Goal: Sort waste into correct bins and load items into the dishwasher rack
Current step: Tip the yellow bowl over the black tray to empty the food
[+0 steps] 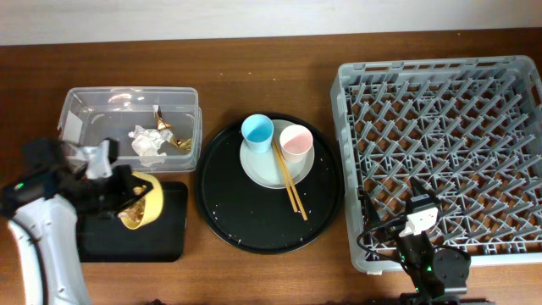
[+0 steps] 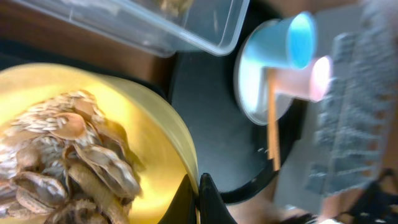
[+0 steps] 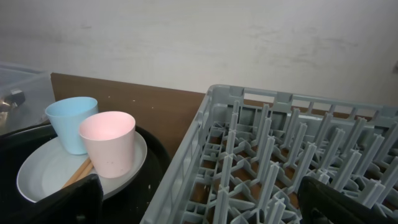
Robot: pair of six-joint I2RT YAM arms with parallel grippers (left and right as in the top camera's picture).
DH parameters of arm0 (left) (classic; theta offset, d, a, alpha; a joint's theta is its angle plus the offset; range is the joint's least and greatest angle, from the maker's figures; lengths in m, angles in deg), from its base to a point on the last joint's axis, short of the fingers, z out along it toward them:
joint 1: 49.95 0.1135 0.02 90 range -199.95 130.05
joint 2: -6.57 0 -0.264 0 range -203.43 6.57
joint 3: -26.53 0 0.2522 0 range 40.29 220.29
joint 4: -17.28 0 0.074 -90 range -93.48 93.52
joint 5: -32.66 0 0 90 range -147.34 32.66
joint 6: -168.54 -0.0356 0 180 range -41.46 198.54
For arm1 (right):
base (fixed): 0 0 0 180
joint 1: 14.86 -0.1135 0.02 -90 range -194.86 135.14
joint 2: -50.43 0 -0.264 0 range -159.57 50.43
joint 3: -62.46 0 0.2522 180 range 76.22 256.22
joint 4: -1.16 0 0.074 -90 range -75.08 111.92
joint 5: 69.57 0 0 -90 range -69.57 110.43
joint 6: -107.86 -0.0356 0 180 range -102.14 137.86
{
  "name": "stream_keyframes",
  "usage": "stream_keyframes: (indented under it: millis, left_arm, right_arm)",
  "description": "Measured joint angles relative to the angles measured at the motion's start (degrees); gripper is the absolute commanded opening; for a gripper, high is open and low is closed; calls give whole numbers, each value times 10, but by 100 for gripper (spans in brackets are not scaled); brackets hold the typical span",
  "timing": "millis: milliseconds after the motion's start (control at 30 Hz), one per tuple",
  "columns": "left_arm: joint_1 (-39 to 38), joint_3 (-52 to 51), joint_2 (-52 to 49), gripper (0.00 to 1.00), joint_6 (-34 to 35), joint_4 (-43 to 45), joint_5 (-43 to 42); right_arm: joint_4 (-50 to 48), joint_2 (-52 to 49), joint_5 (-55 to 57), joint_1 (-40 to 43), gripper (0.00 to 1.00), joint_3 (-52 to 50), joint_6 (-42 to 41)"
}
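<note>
two-arm work table (image 1: 254, 59), overhead and wrist views. the left arm (image 1: 51, 203) reaches in from the near left. the left jaws are closed on the rim of the yellow bowl (image 1: 149, 196), which is tipped steeply over the back part of the shallow black tray (image 1: 165, 241). whether the bowl touches that tray cannot be told. beige-brown food scraps (image 2: 68, 162), shell-like husks and pale seeds, lie heaped in the bowl's lower side.

behind the shallow tray stands the clear tub (image 1: 85, 106). it holds the crumpled white napkin (image 1: 148, 144) and, just beside it to the right, the gold-brown wrapper (image 1: 175, 135).

at centre, the round black tray (image 1: 224, 199) carries the pale plate (image 1: 258, 169). the light-blue cup (image 1: 257, 130) and the pink cup (image 1: 295, 141) stand upright on the plate, side by side. the chopsticks (image 1: 290, 182) lie together, running from between the cups across the plate's rim onto the round tray. a few pale crumbs (image 1: 222, 217) dot that tray.

the grey dishwasher rack (image 1: 440, 127) fills the right side. the right arm (image 1: 423, 254) sits at the rack's near edge. the right jaws are spread wide with nothing between them, facing the cups and the rack's corner.
</note>
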Motion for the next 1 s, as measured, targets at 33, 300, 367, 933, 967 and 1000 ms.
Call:
stream_keyframes:
  millis: [33, 300, 367, 933, 967, 1000]
  left_arm:
    - [43, -17, 0, 0, -24, 8, -44]
    - [184, -123, 2, 0, -73, 87, -234]
    - [199, -128, 2, 0, -76, 89, -258]
    - [204, -128, -24, 0, -82, 104, -407]
    - [204, -128, -24, 0, -82, 104, -407]
    - [204, -128, -24, 0, -81, 104, -407]
  right_arm:
    - [0, 0, 0, 0, 98, 0, 0]
    - [0, 0, 0, 0, 98, 0, 0]
    - [0, 0, 0, 0, 98, 0, 0]
    - [0, 0, 0, 0, 98, 0, 0]
    - [0, 0, 0, 0, 98, 0, 0]
    - [0, 0, 0, 0, 98, 0, 0]
